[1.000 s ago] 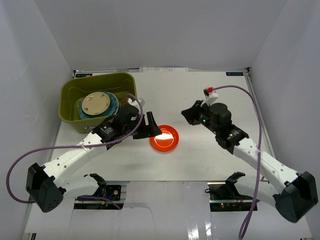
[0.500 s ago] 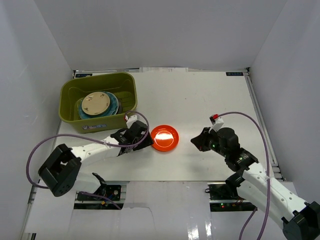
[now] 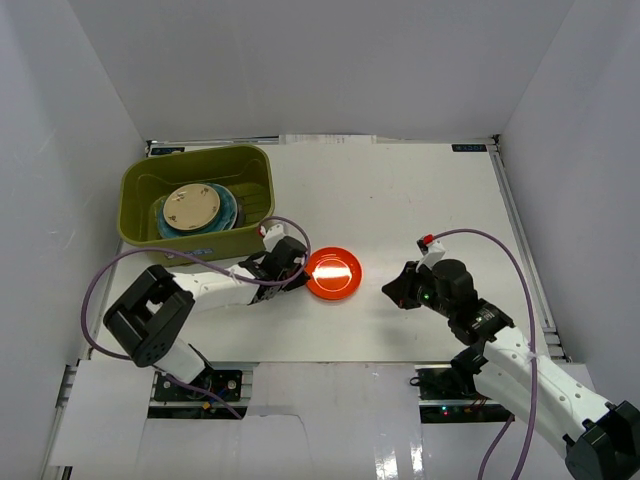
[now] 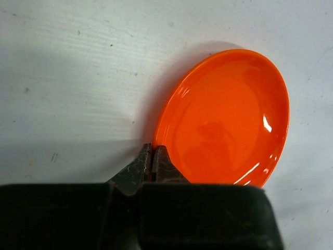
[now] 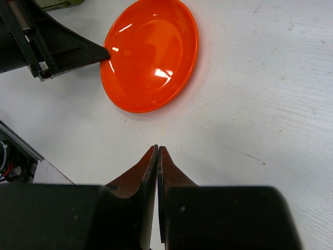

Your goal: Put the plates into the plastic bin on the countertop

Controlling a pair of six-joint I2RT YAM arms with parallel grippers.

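Glossy orange-red plate [image 4: 229,120]; white countertop [image 3: 400,200]; olive-green bin [image 3: 200,160]; cream-gold plate [image 3: 192,208]; teal plate [image 3: 229,210]; purple cables [image 3: 97,290].

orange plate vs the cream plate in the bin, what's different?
The orange plate lies on the countertop; the cream plate sits in the plastic bin, atop a stack. The orange plate has the left gripper shut on its rim; the cream plate is untouched. Both are round.

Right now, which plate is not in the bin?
The glossy orange plate, alone on the white table, its rim pinched by the left pincer; the other plates sit stacked inside the green bin.
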